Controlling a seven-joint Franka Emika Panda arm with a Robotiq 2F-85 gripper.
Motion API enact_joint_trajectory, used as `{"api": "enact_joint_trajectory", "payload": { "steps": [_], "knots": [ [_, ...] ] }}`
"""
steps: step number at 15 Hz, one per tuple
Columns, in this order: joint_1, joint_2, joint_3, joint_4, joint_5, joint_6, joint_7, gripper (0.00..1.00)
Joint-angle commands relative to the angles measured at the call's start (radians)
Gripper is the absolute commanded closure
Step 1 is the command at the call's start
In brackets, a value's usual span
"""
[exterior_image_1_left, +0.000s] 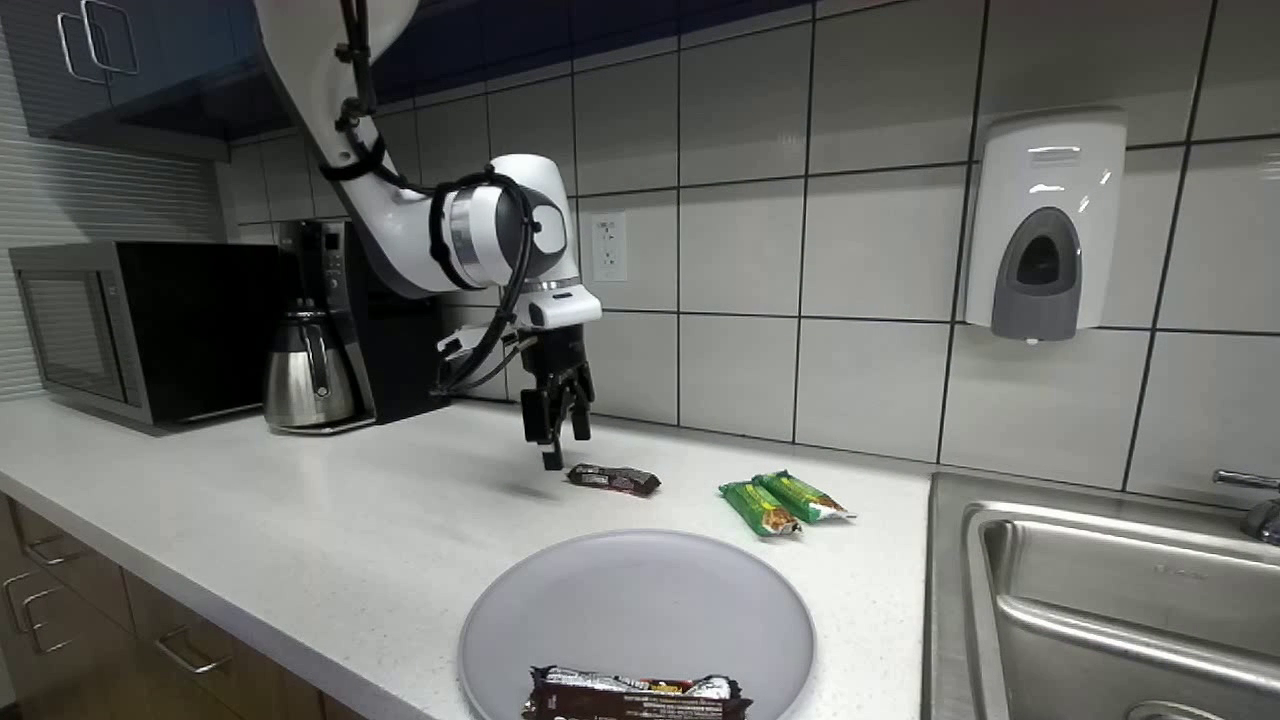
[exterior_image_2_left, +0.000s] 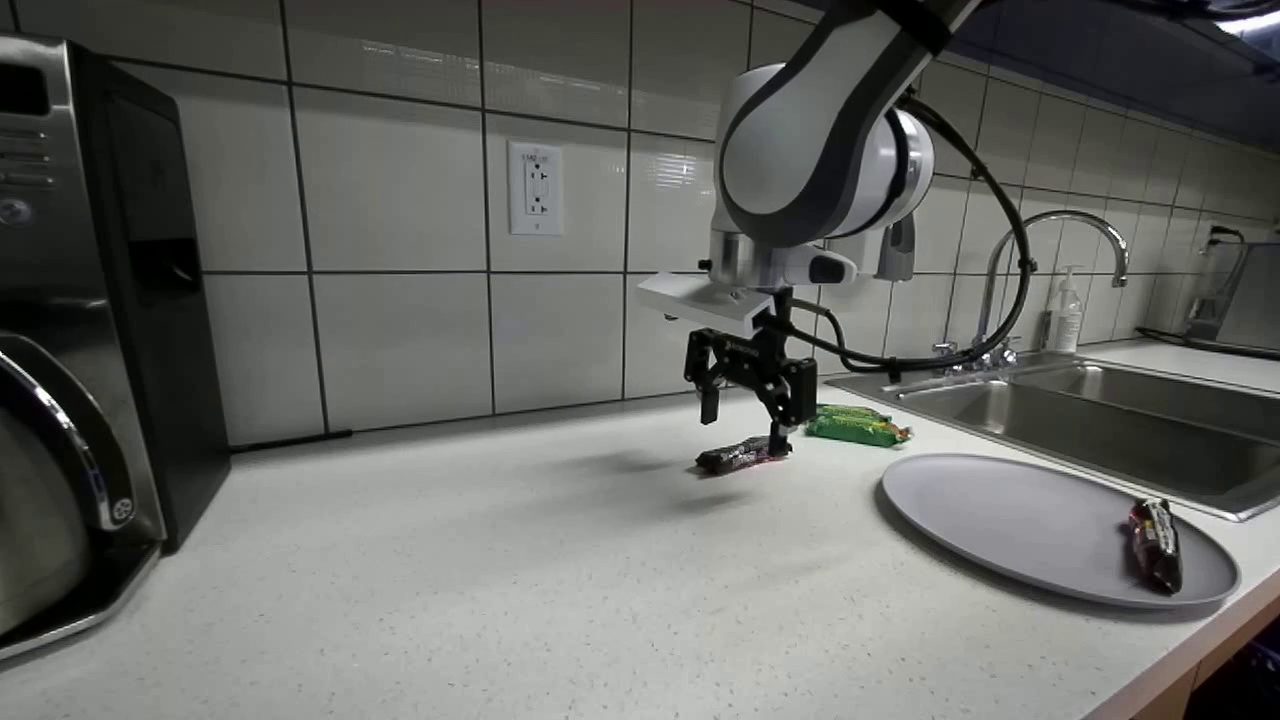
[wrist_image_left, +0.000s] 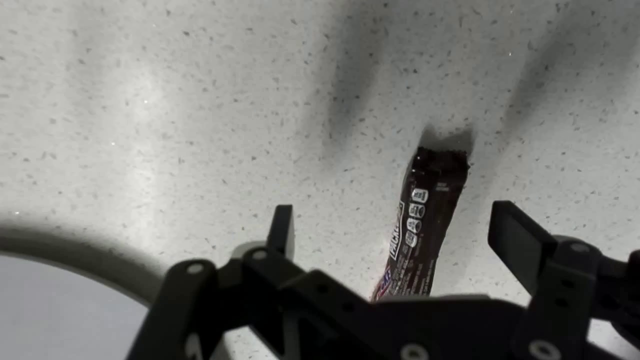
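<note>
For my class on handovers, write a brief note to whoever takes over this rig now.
Black two-fingered gripper: open, holding nothing.
Things: slim dark-brown-wrapped bar below it and two green-wrapped bars, all on the white speckled countertop.
Done: another brown-wrapped bar lies on the round grey plate.
Left: first bar not yet gripped; green bars lie off the plate.

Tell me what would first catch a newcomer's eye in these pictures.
Probably the white robot arm comes first, its open black claw hanging above a dark brown wrapped bar on the pale speckled countertop. Next comes the round grey plate near the steel sink, with another dark brown bar lying close to its edge. Two narrow green packets, side by side between plate and tiled wall, add bright colour.
</note>
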Motion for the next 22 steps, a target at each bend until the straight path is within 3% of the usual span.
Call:
{"api": "enact_joint_trajectory", "payload": {
  "steps": [1,22],
  "knots": [
    [0.008,0.042,-0.024,0.068,-0.008,-0.055,0.030,0.00],
    [-0.007,0.186,-0.053,0.258,0.011,-0.165,0.003,0.00]
  ]
}}
